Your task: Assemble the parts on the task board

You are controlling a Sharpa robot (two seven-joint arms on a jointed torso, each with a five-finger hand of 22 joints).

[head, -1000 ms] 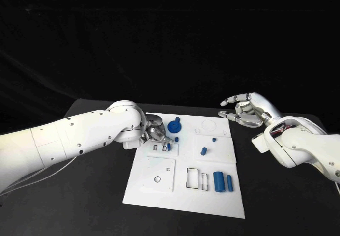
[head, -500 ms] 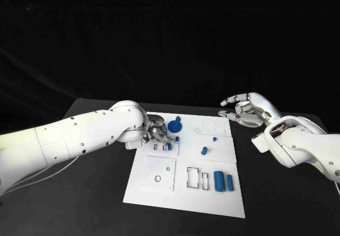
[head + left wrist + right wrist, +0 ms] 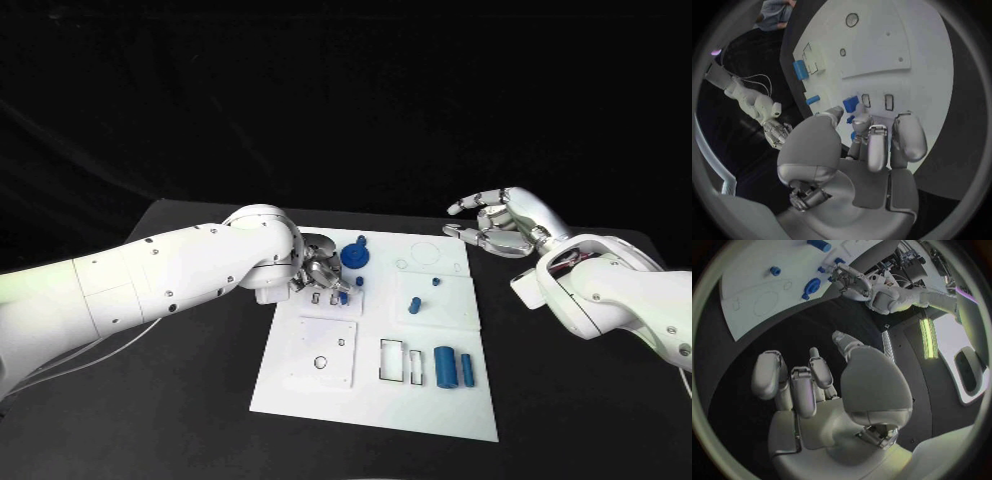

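The white task board (image 3: 433, 400) lies in the middle of the table. My left hand (image 3: 319, 271) hovers low over its far left part, fingers curled down. Its thumb and fingertips (image 3: 869, 131) sit close to a small blue part (image 3: 851, 103) beside two narrow slots (image 3: 889, 101); whether they pinch it is unclear. A round blue part (image 3: 355, 258) lies just beyond the hand. A blue peg (image 3: 414, 306) and two blue cylinders (image 3: 456, 367) rest further along the board. My right hand (image 3: 496, 226) hangs past the board's far right corner, fingers spread and holding nothing.
A square inset plate with small holes (image 3: 326, 352) and rectangular slots (image 3: 392, 362) lie on the board's near half. Black table (image 3: 173, 400) surrounds the board on both sides.
My left hand has shifted very slightly over the slots. The right hand and the loose parts have stayed where they were.
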